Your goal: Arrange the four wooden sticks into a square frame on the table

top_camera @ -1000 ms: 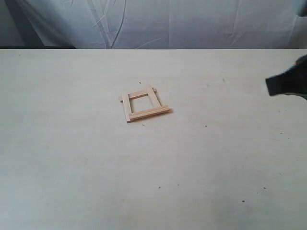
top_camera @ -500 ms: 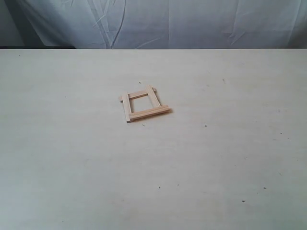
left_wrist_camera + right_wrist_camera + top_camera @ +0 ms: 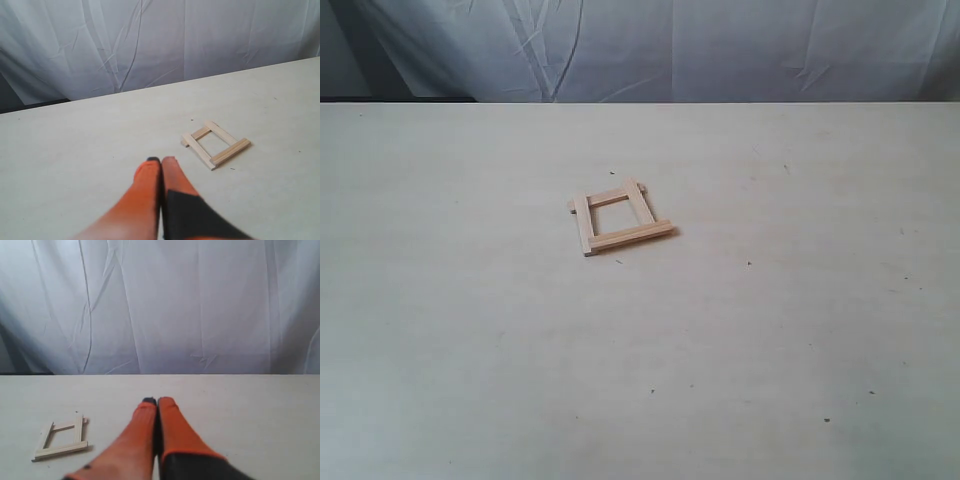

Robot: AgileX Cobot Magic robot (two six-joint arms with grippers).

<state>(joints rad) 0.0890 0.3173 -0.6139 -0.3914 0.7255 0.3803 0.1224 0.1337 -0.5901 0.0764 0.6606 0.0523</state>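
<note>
— While the two pairs of fingers hang over the table, where do the sticks lie?

— All four short, flat, pale wooden sticks (image 3: 583, 222) lie on the broad cream-beige table (image 3: 770, 350). Together they make one small square frame (image 3: 630, 237). In the exterior view it sits a little to the left of the middle, on the farther half of the table, in front of the wrinkled white cloth (image 3: 720, 50).

— Is the outline closed?

— Yes, as far as I can see. Two sticks form the sides, and one joins them at the far end. The nearest stick lies across their near ends, and its right end reaches out past the corner. The whole frame is turned slightly, so it is not parallel with the far edge of the table.

— And the fingers, do they hold something?

— No. The orange-tipped left fingers (image 3: 148, 172) are pressed together, tip against tip, with nothing between them. The orange-tipped right fingers (image 3: 169, 412) are clenched in the same way, also with nothing between them. In each wrist view the frame (image 3: 230, 152) (image 3: 60, 451) lies flat on the table, well apart from the tips, and no stick is touched.
</note>
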